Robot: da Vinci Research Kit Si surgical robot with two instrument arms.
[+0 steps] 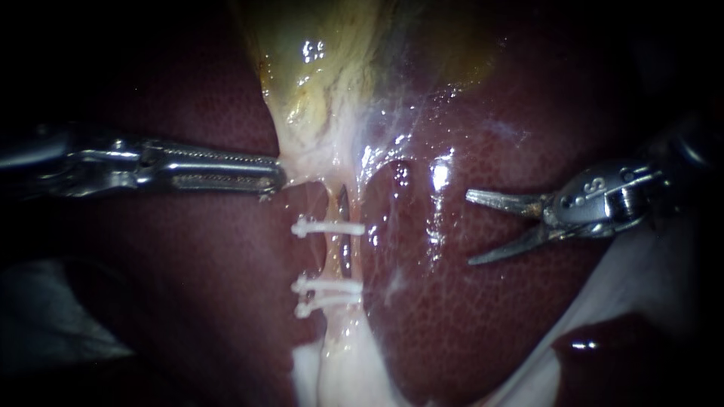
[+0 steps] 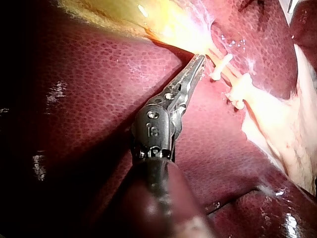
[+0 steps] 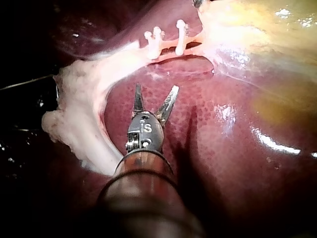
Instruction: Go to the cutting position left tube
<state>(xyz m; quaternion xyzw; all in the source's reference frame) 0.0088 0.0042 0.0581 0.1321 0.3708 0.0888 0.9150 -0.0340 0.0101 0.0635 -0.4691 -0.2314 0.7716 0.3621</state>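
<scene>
Two pale tubes run down from the gallbladder [image 1: 317,68] over the liver [image 1: 490,316], with a dark slit between them. The left tube [image 1: 329,260] carries one white clip [image 1: 328,226] above and two clips [image 1: 328,295] below. My left instrument [image 1: 277,175] comes in level, its jaws shut on pale tissue at the gallbladder's lower end, above the clips; the left wrist view shows the same grip [image 2: 199,60]. My right instrument [image 1: 473,228] hovers over the liver, well right of the tubes, blades open wide. In the right wrist view its open blades [image 3: 154,99] point at the clipped tube [image 3: 168,54], well short of it.
Wet liver lies on both sides of the tubes. A thick pale strand of tissue [image 3: 74,114] curves beside the right instrument's shaft. Pale material [image 1: 626,286] shows at the lower right beyond the liver's edge.
</scene>
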